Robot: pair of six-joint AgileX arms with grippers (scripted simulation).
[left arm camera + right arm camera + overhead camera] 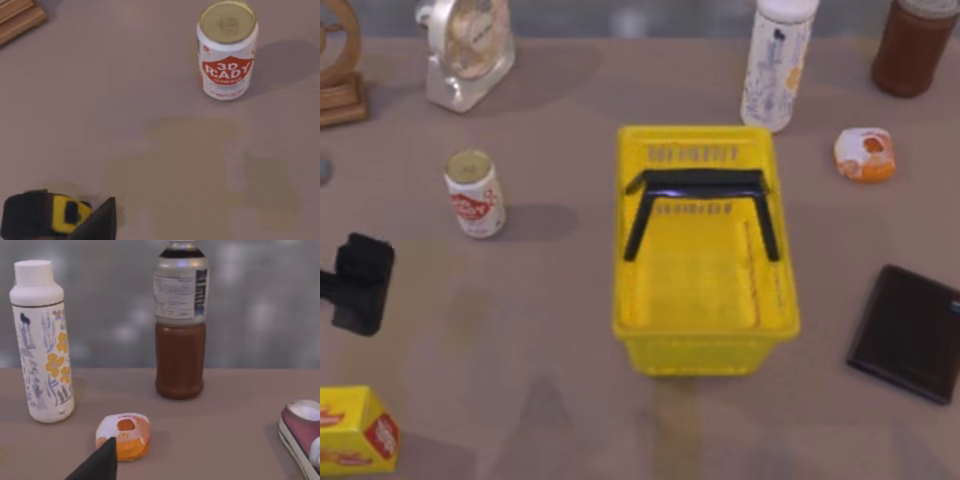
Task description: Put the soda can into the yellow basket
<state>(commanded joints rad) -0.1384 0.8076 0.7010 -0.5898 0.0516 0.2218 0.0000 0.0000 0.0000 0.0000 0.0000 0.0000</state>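
Note:
The soda can (474,193), white with a red logo and a dull gold top, stands upright left of the yellow basket (705,352). The basket sits mid-table with its black handle (700,183) swung up and nothing inside. My left gripper (378,284) hovers at the left edge, nearer the front than the can and apart from it, open and holding nothing. In the left wrist view the can (227,55) stands well ahead of one dark fingertip (97,225). My right arm is out of the top view; its fingertip (100,464) shows with the jaws open and bare.
Along the back stand a white fan (470,50), a wooden piece (338,70), a flowered white bottle (776,65) and a brown sauce bottle (915,45). An orange-white pack (865,153), a dark wallet (907,332) and a yellow box (355,430) lie around. A pink shoe (302,437) is near the right arm.

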